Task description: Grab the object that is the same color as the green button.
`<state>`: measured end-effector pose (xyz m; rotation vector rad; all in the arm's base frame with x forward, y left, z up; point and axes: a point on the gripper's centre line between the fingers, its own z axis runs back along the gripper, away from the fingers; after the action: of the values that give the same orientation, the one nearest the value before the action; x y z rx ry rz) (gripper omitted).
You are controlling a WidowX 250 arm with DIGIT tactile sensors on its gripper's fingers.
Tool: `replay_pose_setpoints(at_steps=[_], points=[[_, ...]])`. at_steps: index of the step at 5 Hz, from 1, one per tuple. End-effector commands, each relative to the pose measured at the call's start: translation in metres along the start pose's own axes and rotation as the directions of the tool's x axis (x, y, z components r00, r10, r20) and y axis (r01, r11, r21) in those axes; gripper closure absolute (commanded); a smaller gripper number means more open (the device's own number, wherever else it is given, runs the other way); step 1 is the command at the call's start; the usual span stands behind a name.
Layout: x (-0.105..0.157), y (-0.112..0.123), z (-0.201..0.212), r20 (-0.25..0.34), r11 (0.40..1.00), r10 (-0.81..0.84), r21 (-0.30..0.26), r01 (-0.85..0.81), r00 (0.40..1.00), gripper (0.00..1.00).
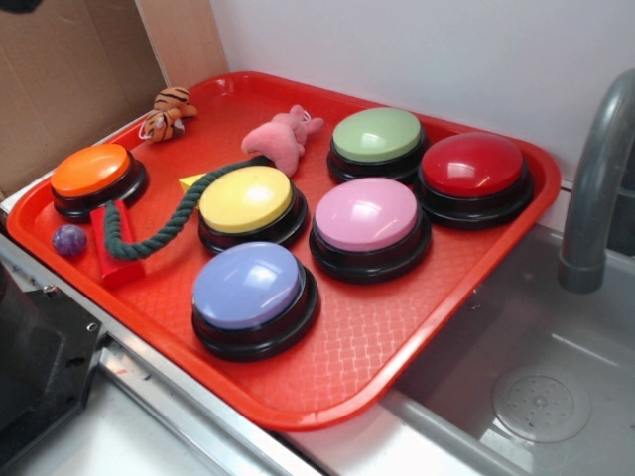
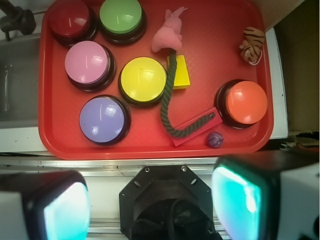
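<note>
The object, a dark green twisted rope (image 1: pixel 164 238) (image 2: pixel 166 105), lies curved on the red tray (image 1: pixel 397 347) (image 2: pixel 55 130). It runs from beside the pink plush toy (image 1: pixel 278 139) past the yellow button (image 1: pixel 246 198) and ends across the red block (image 1: pixel 117 260) (image 2: pixel 197 126). The green button (image 1: pixel 377 136) (image 2: pixel 120 15) sits at the tray's back. My gripper (image 2: pixel 150 210) hovers high above the counter, off the tray's front edge. Its teal-padded fingers (image 2: pixel 65 212) stand wide apart with nothing between them. The exterior view does not show the gripper.
Red (image 1: pixel 474 164), pink (image 1: pixel 367 213), purple (image 1: pixel 248 286) and orange (image 1: pixel 91 171) buttons crowd the tray. A small purple ball (image 1: pixel 69 240), a yellow block (image 2: pixel 181 75) and a tiger toy (image 1: pixel 167 112) lie near the rope. A sink with a grey faucet (image 1: pixel 595 178) is on the right.
</note>
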<state>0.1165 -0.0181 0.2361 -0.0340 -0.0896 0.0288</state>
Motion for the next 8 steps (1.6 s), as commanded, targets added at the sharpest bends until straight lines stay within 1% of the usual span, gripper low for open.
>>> replay_pose_setpoints(at_steps=[1, 2, 3, 4, 5, 6, 7, 8], points=[[0.0, 0.0, 0.0, 0.0, 1.0, 0.0, 0.0, 0.0, 1.0, 0.0], [0.013, 0.003, -0.049, -0.066, 0.998, -0.036, 0.049, 0.039, 0.997, 0.0], [0.02, 0.006, -0.088, -0.086, 0.992, -0.101, 0.065, 0.107, 0.991, 0.0], [0.021, 0.022, -0.126, -0.057, 0.973, -0.218, 0.06, 0.221, 0.974, 0.0], [0.023, 0.029, -0.151, -0.037, 0.952, -0.292, 0.078, 0.294, 0.956, 0.0], [0.024, 0.034, -0.175, -0.018, 0.937, -0.335, 0.095, 0.335, 0.942, 0.0], [0.026, 0.038, -0.192, -0.024, 0.941, -0.322, 0.101, 0.323, 0.946, 0.0], [0.027, 0.04, -0.205, -0.025, 0.937, -0.337, 0.088, 0.338, 0.941, 0.0]])
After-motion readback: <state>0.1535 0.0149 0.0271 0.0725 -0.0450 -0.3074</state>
